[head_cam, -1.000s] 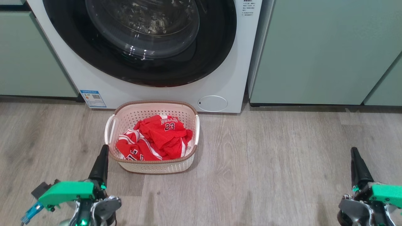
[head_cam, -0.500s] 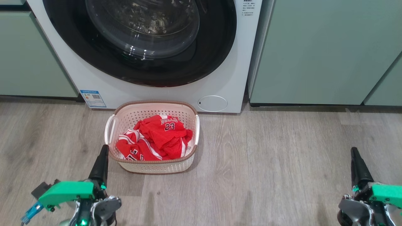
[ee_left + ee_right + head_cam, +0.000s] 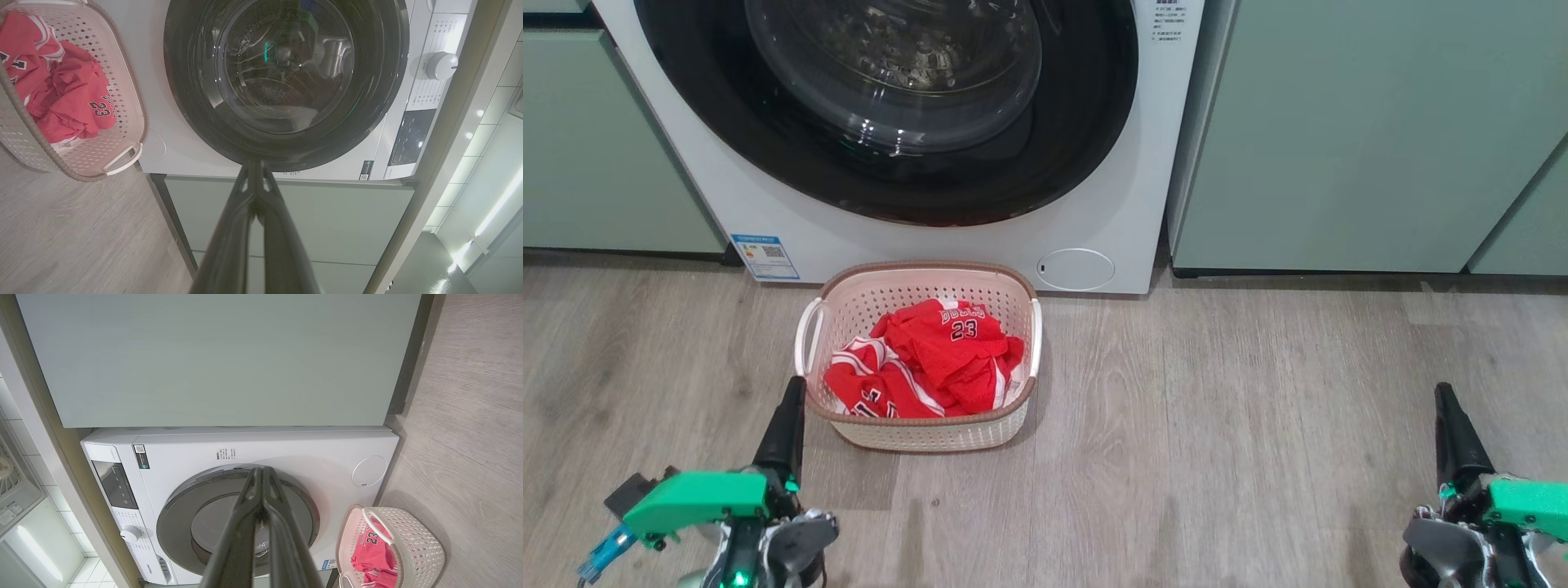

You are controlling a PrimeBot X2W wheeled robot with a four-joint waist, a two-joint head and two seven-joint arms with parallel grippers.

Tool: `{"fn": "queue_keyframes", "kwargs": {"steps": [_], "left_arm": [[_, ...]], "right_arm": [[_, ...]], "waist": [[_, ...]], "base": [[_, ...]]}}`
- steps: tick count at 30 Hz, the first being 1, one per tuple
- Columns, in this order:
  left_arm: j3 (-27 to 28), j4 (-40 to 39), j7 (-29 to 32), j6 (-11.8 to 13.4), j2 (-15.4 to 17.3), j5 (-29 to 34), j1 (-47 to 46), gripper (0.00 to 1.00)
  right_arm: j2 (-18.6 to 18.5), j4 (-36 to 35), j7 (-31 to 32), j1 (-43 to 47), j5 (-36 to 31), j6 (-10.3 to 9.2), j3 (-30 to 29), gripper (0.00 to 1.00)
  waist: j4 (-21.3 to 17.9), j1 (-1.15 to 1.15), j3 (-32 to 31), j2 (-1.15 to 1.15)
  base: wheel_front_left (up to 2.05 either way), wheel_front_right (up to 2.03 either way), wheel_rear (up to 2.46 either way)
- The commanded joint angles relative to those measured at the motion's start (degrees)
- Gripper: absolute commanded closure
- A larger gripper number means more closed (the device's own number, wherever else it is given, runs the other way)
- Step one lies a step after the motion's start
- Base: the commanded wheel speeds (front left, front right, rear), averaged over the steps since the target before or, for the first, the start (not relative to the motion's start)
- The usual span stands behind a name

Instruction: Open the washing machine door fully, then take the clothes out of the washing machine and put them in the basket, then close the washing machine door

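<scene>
The clothes (image 3: 923, 359) lie in the basket (image 3: 915, 437). The washing machine door (image 3: 1094, 122) is closed. The left gripper (image 3: 792, 400) and right gripper (image 3: 1447, 404) hold nothing, fingers pressed together

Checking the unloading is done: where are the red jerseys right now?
In the head view, left of centre, the clothes lie in the basket before the washing machine.

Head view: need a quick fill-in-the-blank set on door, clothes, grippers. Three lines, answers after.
1. The washing machine door is ____.
2. The clothes lie in the basket and bear the number ____.
3. The left gripper and the right gripper are both shut and hold ____.

Missing words: closed; 23; nothing.
</scene>
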Motion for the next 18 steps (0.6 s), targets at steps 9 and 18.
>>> {"fn": "queue_keyframes", "kwargs": {"steps": [9,18], "left_arm": [[1.84,-2.04,0.35,0.04,0.31,-0.29,-3.09,1.00],[1.84,-2.04,0.35,0.04,0.31,-0.29,-3.09,1.00]], "right_arm": [[-1.06,-2.22,0.33,-2.42,0.35,-0.03,1.38,1.00],[-1.06,-2.22,0.33,-2.42,0.36,-0.03,1.38,1.00]], "waist": [[0.00,0.00,0.00,0.00],[0.00,0.00,0.00,0.00]], "base": [[0.00,0.00,0.00],[0.00,0.00,0.00]]}}
